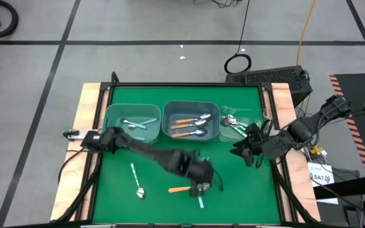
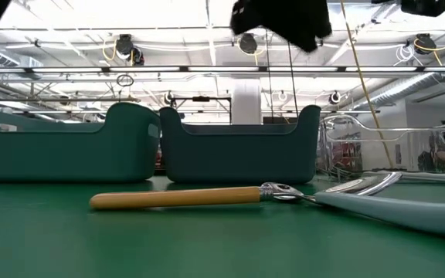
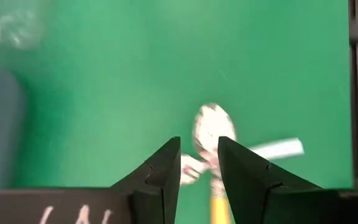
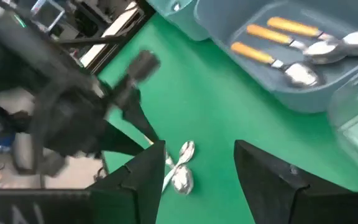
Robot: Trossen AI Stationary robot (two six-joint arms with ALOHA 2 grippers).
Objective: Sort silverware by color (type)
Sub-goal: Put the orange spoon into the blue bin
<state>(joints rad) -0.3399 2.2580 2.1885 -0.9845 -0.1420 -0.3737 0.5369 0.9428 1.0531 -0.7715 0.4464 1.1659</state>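
Orange-handled spoon [image 1: 179, 189] lies on green mat [image 1: 246, 190] beside a light blue spoon [image 1: 201, 199], left gripper [image 1: 201, 188] right over both, fingers [image 3: 160, 174] slightly apart, clamping nothing. Teal spoon [image 1: 136, 180] lies well left. Middle bin [image 1: 191, 121] holds orange spoons. Right gripper [image 1: 249, 154] hovers near clear bin [image 1: 239, 123], fingers apart.

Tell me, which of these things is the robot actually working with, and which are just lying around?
Part of the job:
- orange-handled spoon on the mat, under the left gripper
- teal-handled spoon on the mat
- orange-handled spoons in the middle bin
- spoons in the left bin
- right gripper, waiting

Just lying about:
- black cable coil on the floor
- yellow cable
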